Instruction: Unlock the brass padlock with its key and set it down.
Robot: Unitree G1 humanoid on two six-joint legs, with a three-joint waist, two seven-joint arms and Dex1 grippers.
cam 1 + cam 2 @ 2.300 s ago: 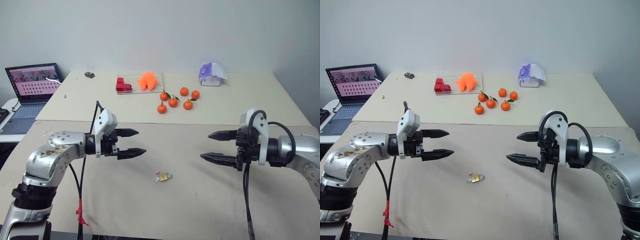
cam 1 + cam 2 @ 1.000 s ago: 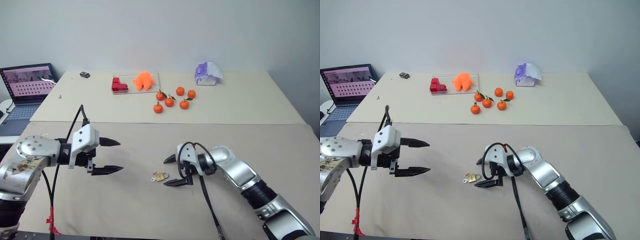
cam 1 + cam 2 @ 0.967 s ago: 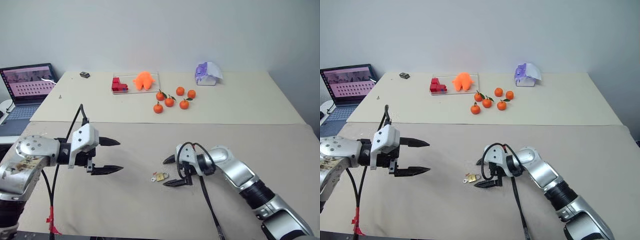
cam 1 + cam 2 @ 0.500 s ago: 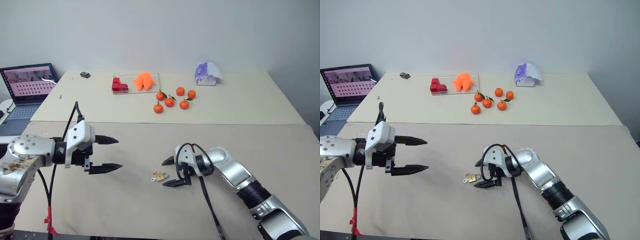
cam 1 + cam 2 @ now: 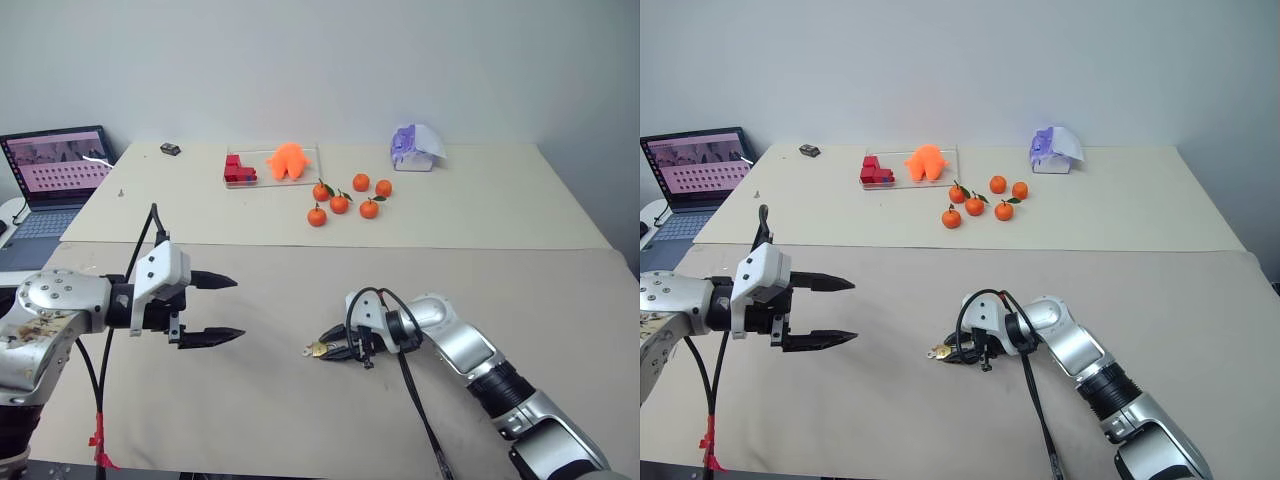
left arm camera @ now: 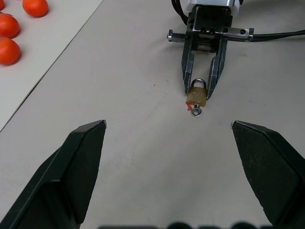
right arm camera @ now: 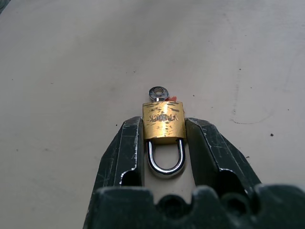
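On the beige desk (image 5: 500, 300), the right pincer (image 7: 163, 143) clamps the brass padlock (image 7: 164, 120); the left pincer (image 5: 225, 308) gapes wide, empty, before a white wall (image 5: 320, 60).

Your two head eyes look forward and down over the table (image 5: 480, 215), left wrist camera faces the brass padlock (image 6: 197, 94) from near, right wrist camera sits right over that padlock, all your views share it and the key (image 7: 157, 92).
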